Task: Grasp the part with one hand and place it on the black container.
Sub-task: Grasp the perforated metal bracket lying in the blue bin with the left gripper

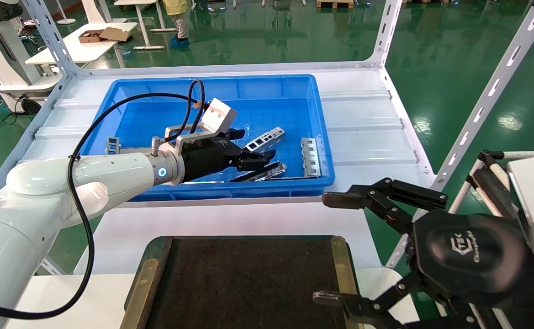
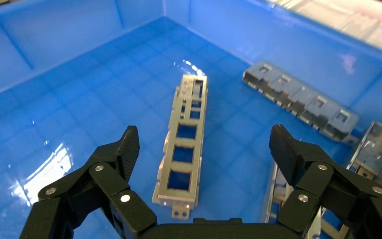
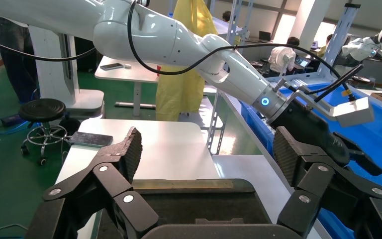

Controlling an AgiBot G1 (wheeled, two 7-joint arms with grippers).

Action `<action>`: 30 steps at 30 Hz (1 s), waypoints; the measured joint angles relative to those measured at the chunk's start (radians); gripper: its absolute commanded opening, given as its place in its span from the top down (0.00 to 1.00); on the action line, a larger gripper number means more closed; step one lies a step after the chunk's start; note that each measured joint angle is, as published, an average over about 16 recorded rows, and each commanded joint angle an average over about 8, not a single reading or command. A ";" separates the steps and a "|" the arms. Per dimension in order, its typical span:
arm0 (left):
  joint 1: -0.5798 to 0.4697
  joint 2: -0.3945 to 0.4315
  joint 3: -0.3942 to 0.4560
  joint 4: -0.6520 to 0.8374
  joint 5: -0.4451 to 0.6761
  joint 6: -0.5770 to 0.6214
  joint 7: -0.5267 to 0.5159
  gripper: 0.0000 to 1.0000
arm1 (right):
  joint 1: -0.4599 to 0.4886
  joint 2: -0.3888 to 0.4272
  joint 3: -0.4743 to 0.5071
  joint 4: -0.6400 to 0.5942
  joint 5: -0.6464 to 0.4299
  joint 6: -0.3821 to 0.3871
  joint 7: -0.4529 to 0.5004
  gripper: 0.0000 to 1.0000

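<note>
Room to move: left gripper [image 1: 253,157] is inside the blue bin [image 1: 212,87], fingers [image 2: 122,149] spread wide and holding nothing; bare bin floor lies on the far and left sides of it.
Part: part [image 2: 184,144] lies flat on the bin floor between the spread fingers, touching neither.
Bin contents: a small grey piece [image 1: 112,145] by the left wall, a darker strip [image 1: 267,173] near the front wall, a grey bracket [image 1: 310,156] at the right.
Black container: black container [image 1: 244,278] sits nearest, on the near side of the bin, brass strips on its sides.
Right side: right gripper [image 1: 335,246] hovers at the container's right edge, fingers apart, empty.
Surface: white shelf [image 1: 367,128] over a green floor.
</note>
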 measured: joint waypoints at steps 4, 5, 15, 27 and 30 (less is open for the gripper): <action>0.008 -0.001 0.016 -0.004 -0.006 -0.013 -0.013 1.00 | 0.000 0.000 0.000 0.000 0.000 0.000 0.000 1.00; 0.010 -0.001 0.020 -0.005 -0.008 -0.016 -0.016 1.00 | 0.000 0.000 0.000 0.000 0.000 0.000 0.000 1.00; 0.027 -0.004 0.052 -0.016 -0.028 -0.026 -0.039 1.00 | 0.000 0.000 -0.001 0.000 0.001 0.000 -0.001 1.00; 0.031 -0.006 0.082 -0.031 -0.054 -0.025 -0.051 1.00 | 0.000 0.001 -0.002 0.000 0.001 0.001 -0.001 1.00; 0.031 -0.006 0.088 -0.034 -0.061 -0.028 -0.052 1.00 | 0.000 0.001 -0.002 0.000 0.001 0.001 -0.001 1.00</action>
